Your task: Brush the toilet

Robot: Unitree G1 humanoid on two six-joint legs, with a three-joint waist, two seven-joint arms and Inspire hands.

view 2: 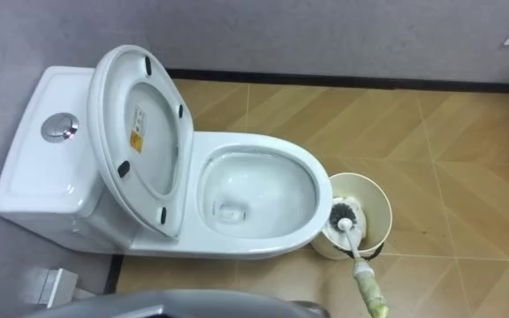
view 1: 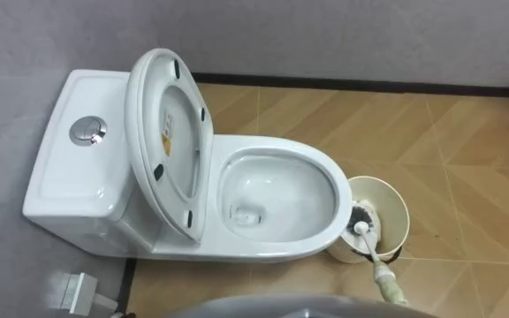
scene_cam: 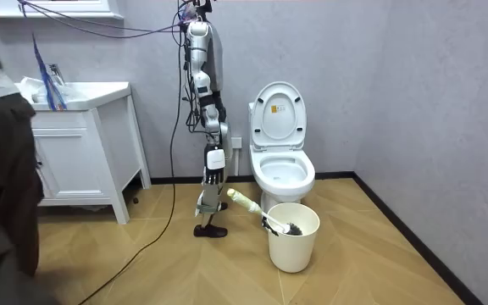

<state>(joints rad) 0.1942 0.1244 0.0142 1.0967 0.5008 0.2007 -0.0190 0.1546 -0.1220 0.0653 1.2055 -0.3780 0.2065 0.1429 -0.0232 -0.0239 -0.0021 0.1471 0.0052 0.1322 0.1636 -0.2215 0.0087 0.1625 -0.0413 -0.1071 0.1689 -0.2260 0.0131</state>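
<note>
Right hand [scene_cam: 214, 158] hangs beside the robot's thigh, finger state indiscernible. Toilet brush [view 1: 370, 253] leans in bucket [view 1: 397, 200] below. Lid sticker [view 1: 166, 132] unreadable.

Yellow sticker [view 1: 165, 126] on toilet lid [view 1: 177, 93], print unreadable (too small)
</note>
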